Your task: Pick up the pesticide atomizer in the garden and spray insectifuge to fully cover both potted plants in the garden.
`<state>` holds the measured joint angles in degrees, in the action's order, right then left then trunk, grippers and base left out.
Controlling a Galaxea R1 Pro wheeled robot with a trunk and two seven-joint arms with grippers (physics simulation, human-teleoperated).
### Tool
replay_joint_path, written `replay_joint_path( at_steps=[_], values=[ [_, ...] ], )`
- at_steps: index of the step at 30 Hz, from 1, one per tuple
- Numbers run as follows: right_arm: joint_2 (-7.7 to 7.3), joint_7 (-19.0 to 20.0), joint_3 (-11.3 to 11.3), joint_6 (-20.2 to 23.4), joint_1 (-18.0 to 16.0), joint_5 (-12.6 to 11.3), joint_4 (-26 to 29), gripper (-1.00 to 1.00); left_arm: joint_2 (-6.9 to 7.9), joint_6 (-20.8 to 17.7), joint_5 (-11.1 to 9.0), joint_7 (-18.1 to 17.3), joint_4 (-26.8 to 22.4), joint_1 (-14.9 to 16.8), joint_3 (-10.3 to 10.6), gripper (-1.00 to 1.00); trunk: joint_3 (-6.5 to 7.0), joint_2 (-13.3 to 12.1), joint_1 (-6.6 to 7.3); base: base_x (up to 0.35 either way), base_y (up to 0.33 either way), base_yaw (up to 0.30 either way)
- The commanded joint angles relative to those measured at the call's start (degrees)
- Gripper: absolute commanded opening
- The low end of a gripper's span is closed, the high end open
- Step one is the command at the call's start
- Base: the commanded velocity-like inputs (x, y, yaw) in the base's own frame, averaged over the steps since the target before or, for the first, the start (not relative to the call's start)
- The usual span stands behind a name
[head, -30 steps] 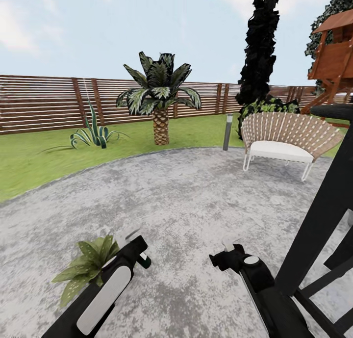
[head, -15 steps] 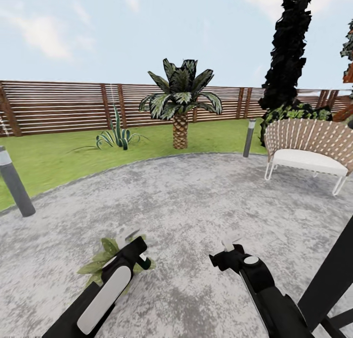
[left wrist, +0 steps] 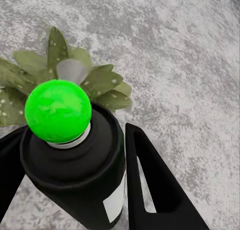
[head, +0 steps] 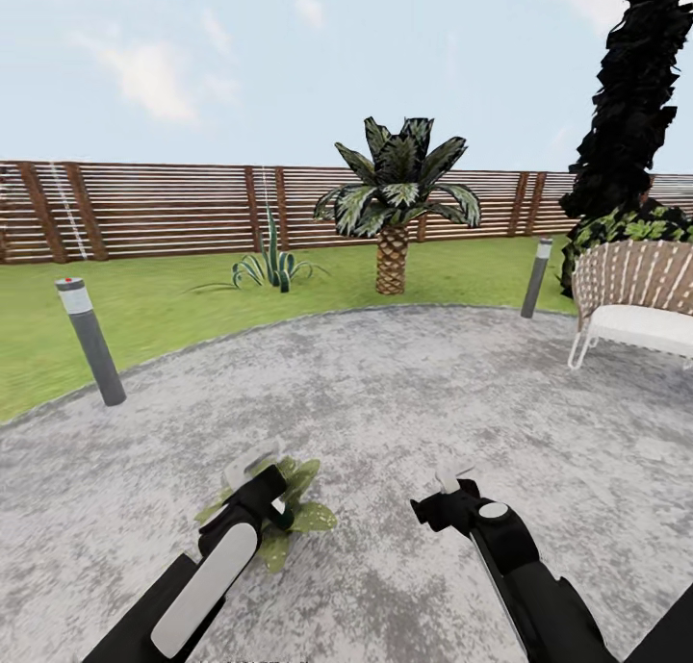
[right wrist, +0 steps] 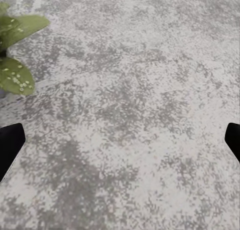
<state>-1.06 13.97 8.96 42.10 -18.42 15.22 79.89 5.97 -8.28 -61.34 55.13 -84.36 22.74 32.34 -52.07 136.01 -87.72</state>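
Over the paved circle point(head: 404, 394), the spraying step is in hand. The pesticide atomizer point(left wrist: 75, 155) is held in the left hand point(head: 258, 495), both fingers clamped against the dark bottle; a green ball sits on the bottle top in the left wrist view. One potted plant point(head: 294, 509) is seen directly beneath and just beyond that hand, its speckled leaves partly hidden by it in the head view. The same plant's leaves point(right wrist: 15, 64) are caught at the edge of the right wrist view. The right hand point(head: 450, 490) is held spread wide with nothing in it, beside the plant, above bare paving. Whether the plant is already covered cannot be told. Next, the nozzle is judged to need aiming at the rosette and spray released until full cover; the second plant then has to be located.
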Motion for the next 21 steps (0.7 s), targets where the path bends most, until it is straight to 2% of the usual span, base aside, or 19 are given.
replay_joint_path(
  at_steps=[1, 5, 21],
  values=[
    [0.05, 0.0, 0.0, 0.0, 0.0, 0.0, 0.0, 1.0, 0.0, 0.0, 0.1, 0.1, 0.5, -0.3, 0.0, -1.0, 0.0, 0.0, 0.0, 0.0, 0.0, 0.268],
    [0.01, 0.0, 0.0, 0.0, 0.0, 0.0, 0.0, 1.0, 0.01, 0.0, 0.4, 0.2, 2.2, -0.7, -0.2, -1.0, 0.0, 0.0, 0.0, 0.0, 0.0, 0.268],
    [0.09, 0.0, 0.1, 0.2, 0.0, 0.0, -0.3, 1.0, -0.08, 0.1, 0.5, 0.2, 3.7, -0.7, -0.4, -1.0, 0.0, 0.0, 0.0, 0.0, 0.0, 0.255]
  ],
)
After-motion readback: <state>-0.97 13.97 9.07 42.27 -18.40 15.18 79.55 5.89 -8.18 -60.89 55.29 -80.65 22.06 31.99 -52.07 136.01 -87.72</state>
